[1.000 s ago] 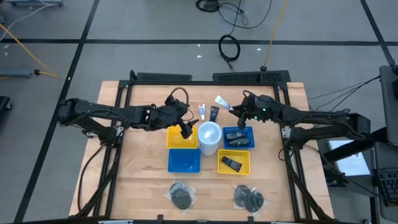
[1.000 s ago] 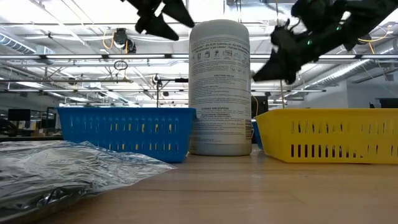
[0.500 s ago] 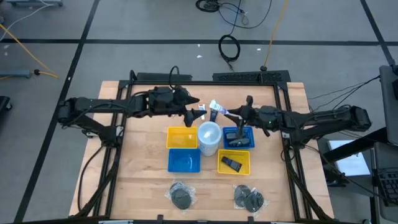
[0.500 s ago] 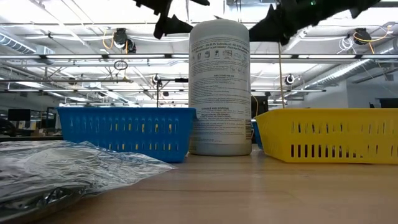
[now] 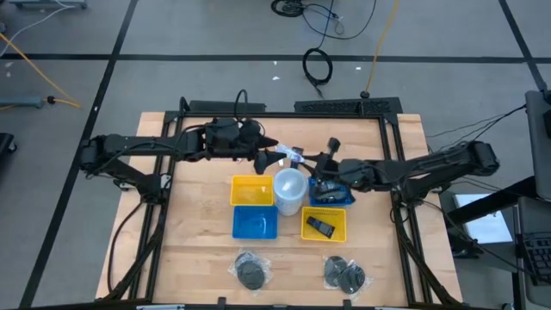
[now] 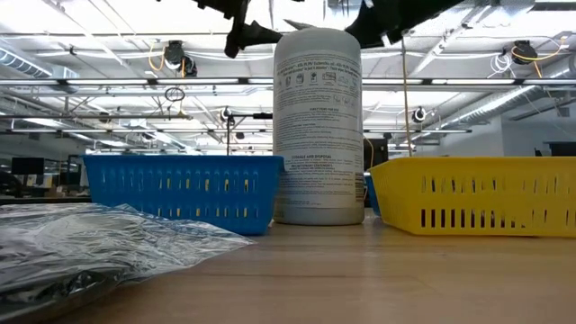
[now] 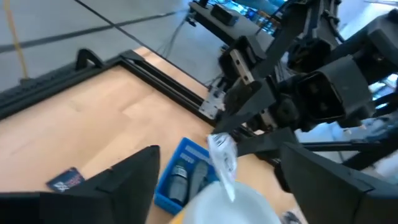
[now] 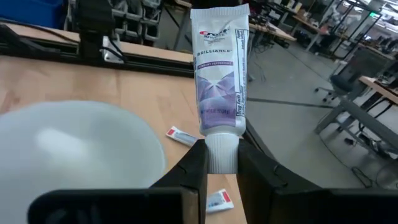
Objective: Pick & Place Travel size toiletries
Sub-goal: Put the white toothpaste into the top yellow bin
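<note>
Above table [image 5: 207,250] — tube [image 8: 219,81] between right jaws

blue basket [image 7: 180,180] contents blurred, wrapped pieces [image 6: 81,256] indistinct

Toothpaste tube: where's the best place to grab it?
Hold the toothpaste tube by its white cap, from the cap end, fingers either side, as the right gripper does now. The cap looks round and stiff; the flat body would likely squash. The left gripper waits open nearby.

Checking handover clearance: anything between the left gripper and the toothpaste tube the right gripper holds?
Nothing. In the high view the left gripper sits right beside the toothpaste tube held by the right gripper, above other small tubes on the table.
</note>
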Motion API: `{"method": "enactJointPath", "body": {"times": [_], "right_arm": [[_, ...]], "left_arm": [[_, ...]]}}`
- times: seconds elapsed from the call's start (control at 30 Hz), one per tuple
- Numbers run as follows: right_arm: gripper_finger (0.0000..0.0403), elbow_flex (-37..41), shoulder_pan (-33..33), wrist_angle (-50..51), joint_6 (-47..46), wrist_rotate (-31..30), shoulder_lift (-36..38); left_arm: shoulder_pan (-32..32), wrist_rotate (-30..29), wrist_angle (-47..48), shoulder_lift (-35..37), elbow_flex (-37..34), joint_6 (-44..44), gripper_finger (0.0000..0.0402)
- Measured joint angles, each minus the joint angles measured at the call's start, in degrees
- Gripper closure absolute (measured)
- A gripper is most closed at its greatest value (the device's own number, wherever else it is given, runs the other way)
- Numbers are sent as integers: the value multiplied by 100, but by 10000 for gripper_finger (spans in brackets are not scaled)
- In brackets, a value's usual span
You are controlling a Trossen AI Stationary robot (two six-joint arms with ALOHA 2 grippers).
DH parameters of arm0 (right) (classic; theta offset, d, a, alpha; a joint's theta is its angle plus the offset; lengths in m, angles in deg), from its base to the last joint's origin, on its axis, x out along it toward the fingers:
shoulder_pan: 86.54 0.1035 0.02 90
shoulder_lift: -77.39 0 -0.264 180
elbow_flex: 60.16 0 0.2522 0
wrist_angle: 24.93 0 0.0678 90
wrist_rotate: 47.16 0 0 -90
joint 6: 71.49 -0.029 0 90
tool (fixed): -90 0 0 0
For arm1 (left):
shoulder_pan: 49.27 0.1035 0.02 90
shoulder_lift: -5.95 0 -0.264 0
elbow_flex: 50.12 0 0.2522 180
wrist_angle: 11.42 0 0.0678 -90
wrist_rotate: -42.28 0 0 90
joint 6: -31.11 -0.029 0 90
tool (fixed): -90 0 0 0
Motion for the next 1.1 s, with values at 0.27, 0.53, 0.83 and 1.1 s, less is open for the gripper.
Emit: {"method": "enactJointPath", "body": {"times": [0.27, 0.53, 0.83, 1.1], "right_arm": [[354, -223, 0, 46, 106, -23, -307], [354, -221, 0, 105, 194, -212, -301], [354, -221, 0, 122, 219, -243, -295], [344, -220, 0, 153, 221, -249, -294]], "left_arm": [[-2, 98, 45, 0, 0, -26, 229], [4, 51, 249, 0, 2, -278, 385], [0, 46, 385, 0, 9, -326, 400], [-17, 232, 411, 0, 9, -417, 401]]}}
